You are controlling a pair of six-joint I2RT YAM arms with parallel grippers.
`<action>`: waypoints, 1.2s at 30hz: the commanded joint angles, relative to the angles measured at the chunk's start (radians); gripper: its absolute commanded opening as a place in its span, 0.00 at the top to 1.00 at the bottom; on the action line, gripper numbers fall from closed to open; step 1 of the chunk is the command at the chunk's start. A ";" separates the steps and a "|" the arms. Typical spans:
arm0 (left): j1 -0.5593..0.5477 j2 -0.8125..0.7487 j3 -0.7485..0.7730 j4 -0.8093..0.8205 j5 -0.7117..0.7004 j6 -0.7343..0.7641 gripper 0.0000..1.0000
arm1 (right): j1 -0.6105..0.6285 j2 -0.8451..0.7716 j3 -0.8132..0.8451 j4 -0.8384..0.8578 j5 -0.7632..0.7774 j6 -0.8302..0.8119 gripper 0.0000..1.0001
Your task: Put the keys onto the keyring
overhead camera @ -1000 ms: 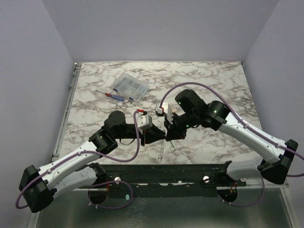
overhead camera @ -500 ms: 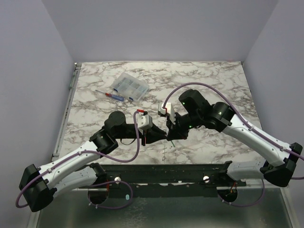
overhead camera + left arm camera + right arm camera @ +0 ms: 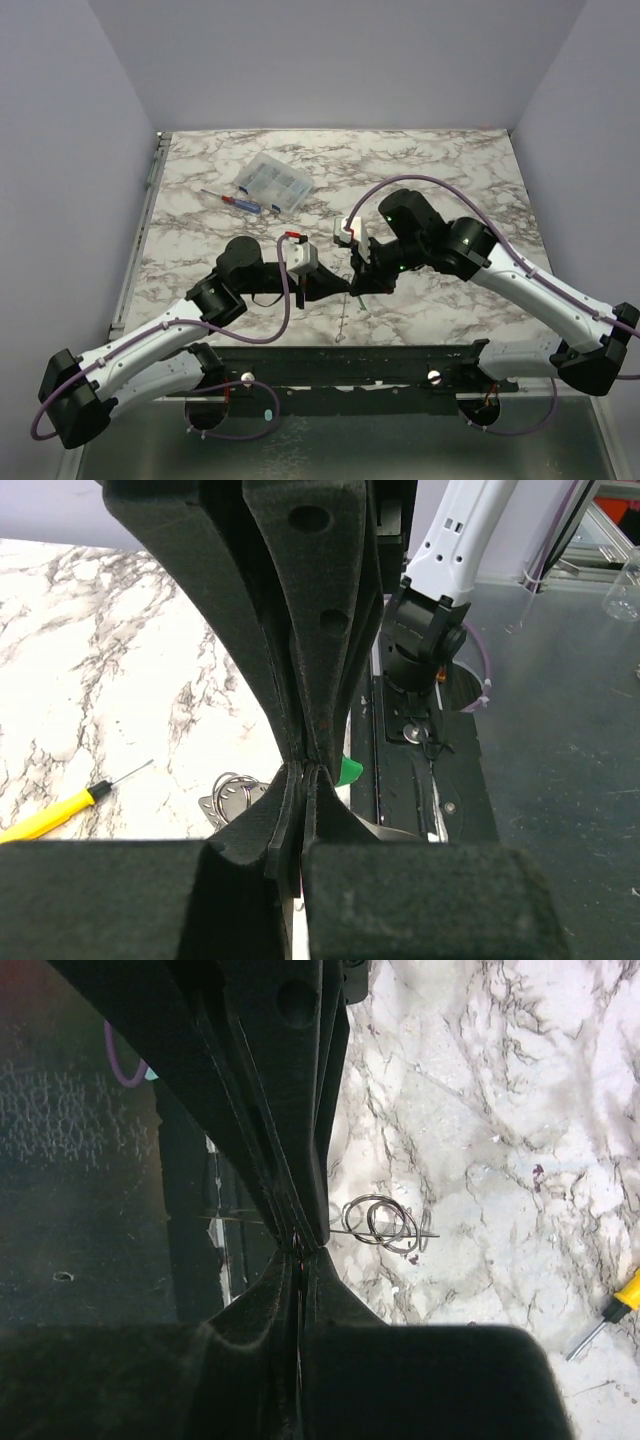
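One second back, saw left hand [image 3: 305, 770] slightly parted — since found pinched fully closed, tip to tip with right hand [image 3: 300, 1250], also closed; couldn't tell object pinched. Judged likely grip on keyring [image 3: 343, 318] dangling below both. Counted one green key [image 3: 348, 772] beside left fingertips, one ring cluster [image 3: 385, 1222], one yellow screwdriver [image 3: 60, 815] on worktop [image 3: 480, 1110].

Left arm [image 3: 150, 348], based at 7 o'clock, and right arm [image 3: 545, 292], at 5 o'clock: white shells, black joints, looping purple cables [image 3: 291, 295], matte black fingers [image 3: 310, 610].
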 commanded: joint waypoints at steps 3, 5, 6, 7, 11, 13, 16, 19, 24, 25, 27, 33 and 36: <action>-0.004 -0.081 -0.028 0.082 -0.036 -0.018 1.00 | 0.009 -0.049 -0.041 0.135 0.003 -0.003 0.81; -0.004 -0.101 -0.037 0.095 -0.053 -0.017 1.00 | 0.009 -0.071 -0.066 0.177 0.023 0.009 0.64; -0.004 -0.110 -0.042 0.099 -0.061 -0.014 1.00 | 0.009 -0.083 -0.084 0.198 0.033 0.013 0.60; -0.004 -0.118 -0.043 0.101 -0.068 -0.014 1.00 | 0.009 -0.099 -0.102 0.223 0.040 0.016 0.57; -0.002 -0.140 -0.046 0.105 -0.085 -0.014 1.00 | 0.009 -0.190 -0.187 0.343 0.107 0.031 0.52; 0.000 -0.148 -0.048 0.108 -0.090 -0.011 1.00 | 0.008 -0.256 -0.232 0.409 0.124 0.032 0.51; 0.002 -0.158 -0.050 0.112 -0.092 -0.013 1.00 | 0.008 -0.335 -0.314 0.534 0.083 0.036 0.51; 0.005 -0.165 -0.052 0.115 -0.089 -0.014 1.00 | 0.007 -0.377 -0.368 0.622 0.007 0.035 0.51; 0.007 -0.169 -0.056 0.123 -0.081 -0.023 1.00 | 0.008 -0.369 -0.393 0.685 -0.062 0.040 0.52; 0.008 -0.170 -0.056 0.123 -0.079 -0.022 1.00 | 0.008 -0.364 -0.398 0.698 -0.068 0.041 0.53; 0.008 -0.173 -0.056 0.125 -0.079 -0.025 1.00 | 0.007 -0.358 -0.406 0.717 -0.070 0.043 0.58; 0.009 -0.180 -0.059 0.128 -0.079 -0.027 1.00 | 0.007 -0.344 -0.417 0.753 -0.084 0.040 0.70; 0.011 -0.181 -0.058 0.128 -0.078 -0.028 1.00 | 0.007 -0.332 -0.413 0.747 -0.094 0.040 0.83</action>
